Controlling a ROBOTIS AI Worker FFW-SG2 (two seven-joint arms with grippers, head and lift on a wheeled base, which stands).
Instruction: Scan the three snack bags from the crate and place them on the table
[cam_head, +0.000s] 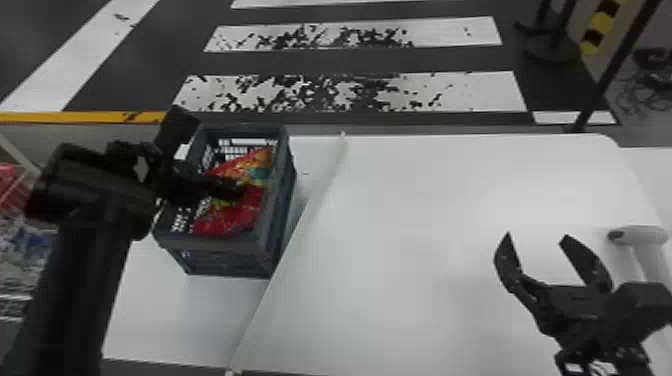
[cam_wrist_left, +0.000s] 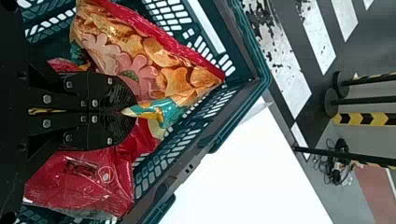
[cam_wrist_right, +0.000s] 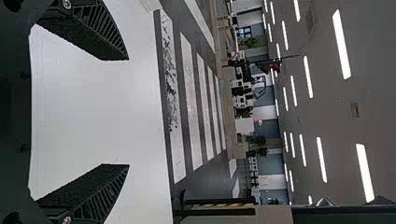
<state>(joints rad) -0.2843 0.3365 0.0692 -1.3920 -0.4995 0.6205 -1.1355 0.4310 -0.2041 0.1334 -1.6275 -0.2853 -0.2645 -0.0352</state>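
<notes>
The left tool (cam_head: 241, 190) is pressed together, patterned red-and-orange bag (cam_wrist_left: 180, 77) at its fingers; right tool (cam_head: 537, 236) spread.

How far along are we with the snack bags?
None looks placed yet: one, a red-and-orange bag, lies in the crate. The left gripper is shut at the bag; whether it holds it is unclear. Placing, and likely scanning, is left; the right gripper is open.
</notes>
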